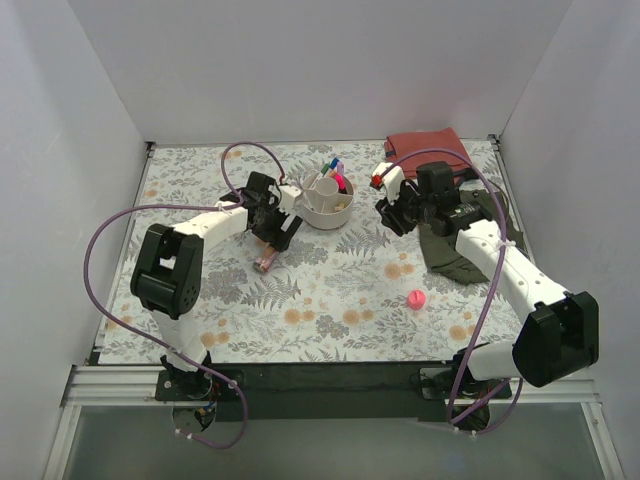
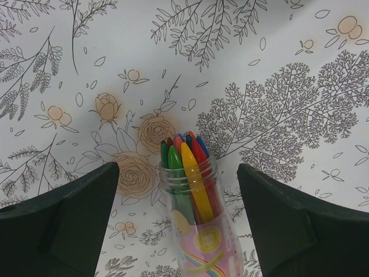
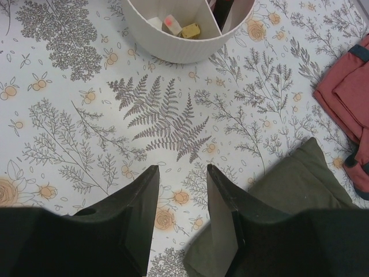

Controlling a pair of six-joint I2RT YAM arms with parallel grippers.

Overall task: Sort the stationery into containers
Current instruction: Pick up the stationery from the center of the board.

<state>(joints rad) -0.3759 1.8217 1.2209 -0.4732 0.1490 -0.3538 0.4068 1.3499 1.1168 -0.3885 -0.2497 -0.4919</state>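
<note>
The pink-orange patterned tube (image 2: 199, 231), clear and full of crayons, lies on the table between my left gripper's (image 2: 177, 170) wide-open fingers, touching neither. In the top view it (image 1: 265, 262) lies just below the left gripper (image 1: 276, 234), left of the white bowl (image 1: 322, 218). The bowl holds pens (image 1: 333, 172) upright. In the right wrist view tan bits (image 3: 191, 29) lie in one compartment of the bowl (image 3: 173, 51). My right gripper (image 3: 181, 170) is open and empty over the table, right of the bowl (image 1: 390, 214). A pink ball (image 1: 416, 298) lies alone at the front right.
A folded red cloth (image 1: 428, 150) lies at the back right (image 3: 346, 98). An olive-green cloth (image 1: 450, 252) lies under the right arm; its edge (image 3: 288, 184) lies below the right gripper's right finger. White walls close the left, back and right.
</note>
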